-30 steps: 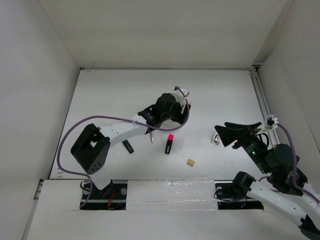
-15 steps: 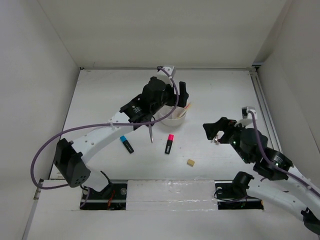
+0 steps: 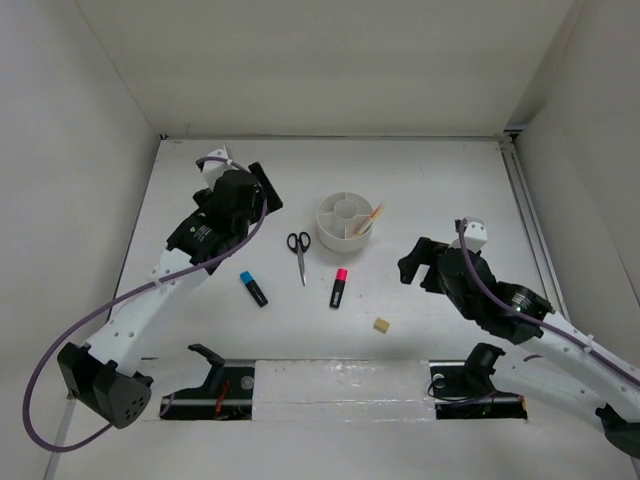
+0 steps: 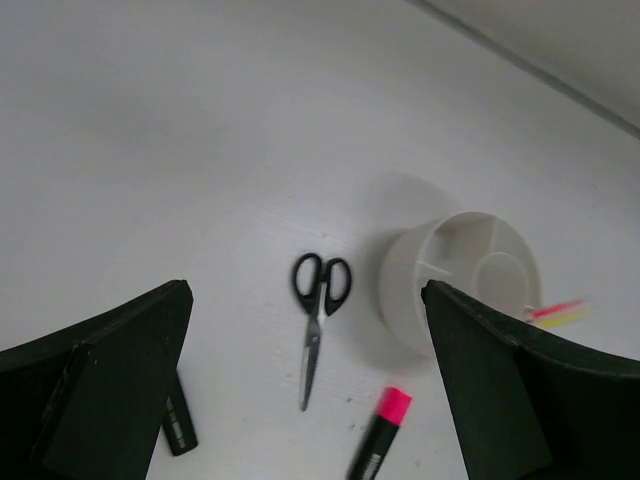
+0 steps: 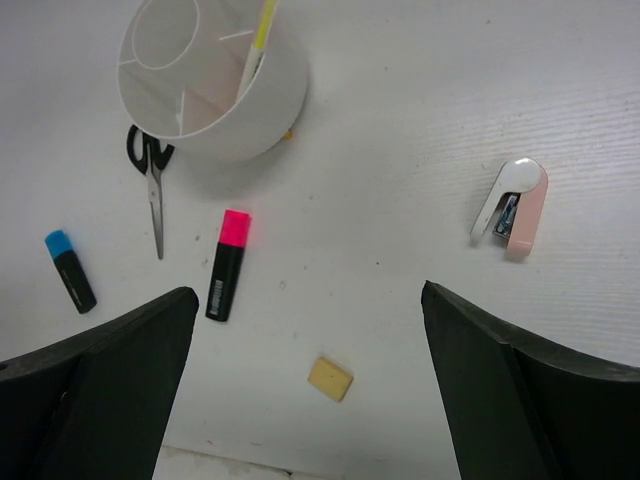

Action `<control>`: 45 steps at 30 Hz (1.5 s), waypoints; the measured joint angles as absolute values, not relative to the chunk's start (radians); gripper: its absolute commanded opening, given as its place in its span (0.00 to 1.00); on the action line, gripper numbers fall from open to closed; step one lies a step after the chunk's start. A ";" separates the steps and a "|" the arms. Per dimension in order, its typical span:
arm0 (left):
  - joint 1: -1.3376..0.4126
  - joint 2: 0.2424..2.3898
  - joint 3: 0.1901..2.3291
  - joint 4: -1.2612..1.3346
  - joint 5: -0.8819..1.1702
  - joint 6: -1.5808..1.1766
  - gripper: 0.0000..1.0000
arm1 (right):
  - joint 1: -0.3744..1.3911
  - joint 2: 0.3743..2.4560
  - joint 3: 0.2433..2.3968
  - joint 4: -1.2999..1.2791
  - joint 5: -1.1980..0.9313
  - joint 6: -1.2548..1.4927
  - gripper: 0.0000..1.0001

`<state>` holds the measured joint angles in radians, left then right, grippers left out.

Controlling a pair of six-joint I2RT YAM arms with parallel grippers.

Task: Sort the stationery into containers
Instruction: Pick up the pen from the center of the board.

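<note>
The left hand (image 3: 265, 190) hangs over the upper left part of the surface (image 3: 450, 190) in the overhead view, fingers spread as wide as they go and nothing between them. The right hand (image 3: 415, 262) sits at the right of centre, equally wide open and holding nothing.

The round white organiser (image 3: 330, 237) stands upright just above the middle of the frame, between the two hands and touching neither. A yellow pen (image 5: 258, 40) and a red pen (image 4: 556, 306) lean out of an outer compartment on its right side. The centre cup looks bare.

The black-handled scissors (image 3: 299, 255) lie flat just left of the organiser, handles toward the top of the frame, blades shut and pointing down. Below the organiser lies the highlighter with the pink cap (image 3: 340, 288), cap uppermost. The highlighter with the blue cap (image 3: 253, 288) lies left of the scissors, apart from them. A tan eraser (image 3: 381, 325) lies lower and to the right of the pink-capped one.

In the right wrist view a small pink and white stapler (image 5: 512, 210) lies at the right of the frame, well apart from the organiser.
</note>
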<state>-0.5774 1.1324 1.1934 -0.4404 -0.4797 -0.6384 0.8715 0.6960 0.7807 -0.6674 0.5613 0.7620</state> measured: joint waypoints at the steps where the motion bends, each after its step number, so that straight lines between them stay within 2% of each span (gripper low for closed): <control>1: -0.551 1.129 1.173 -0.465 -0.479 -0.651 1.00 | 0.871 0.706 0.781 -0.667 0.561 0.766 1.00; 10: -0.524 1.082 1.016 -0.642 -0.467 -0.816 1.00 | 0.871 0.783 0.746 -0.641 0.507 0.758 1.00; 24: -0.524 0.954 0.764 -0.671 -0.388 -1.025 1.00 | 0.871 0.827 0.736 -0.480 0.365 0.644 1.00; 40: -0.524 1.169 0.647 -0.605 -0.314 -1.158 1.00 | 0.871 0.802 0.726 -0.388 0.276 0.583 1.00; 42: -0.524 1.221 0.646 -0.591 -0.311 -1.164 0.91 | 0.871 0.788 0.716 -0.378 0.268 0.579 1.00; 45: -0.524 1.292 0.646 -0.568 -0.304 -1.164 0.86 | 0.871 0.770 0.698 -0.369 0.254 0.573 1.00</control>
<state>-0.5236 1.2919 0.6464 -0.5682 -0.3042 -1.1637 0.8715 0.7696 0.6983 -0.3695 0.2539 0.5732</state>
